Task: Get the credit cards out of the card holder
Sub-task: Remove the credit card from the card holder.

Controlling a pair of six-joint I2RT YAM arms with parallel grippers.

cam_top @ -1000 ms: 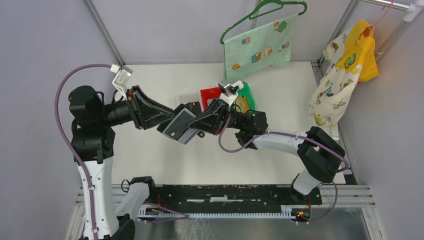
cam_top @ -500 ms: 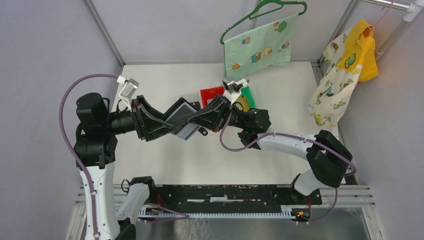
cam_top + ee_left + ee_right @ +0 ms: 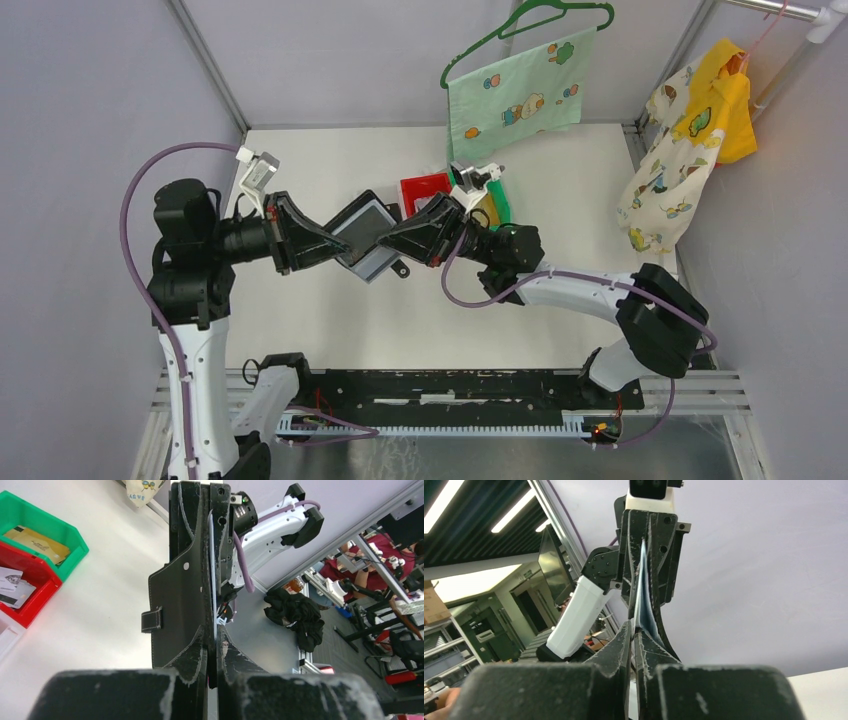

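This is a robotics lab. A left arm and a right arm are mounted at the near edge of a white desk, boxed in by an aluminium frame and pale wall panels. Beyond this cell, the wrist views show ceiling strip lights, a monitor and a person in a red top.

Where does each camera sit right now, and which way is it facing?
Top external: above and behind the robot, looking down at the table; both arms show.
Left wrist: on the left arm, looking along its left gripper toward the right arm.
Right wrist: on the right arm, looking along its right gripper toward the left arm.
Shared: all three show the card holder; top and left wrist both show the red bin.
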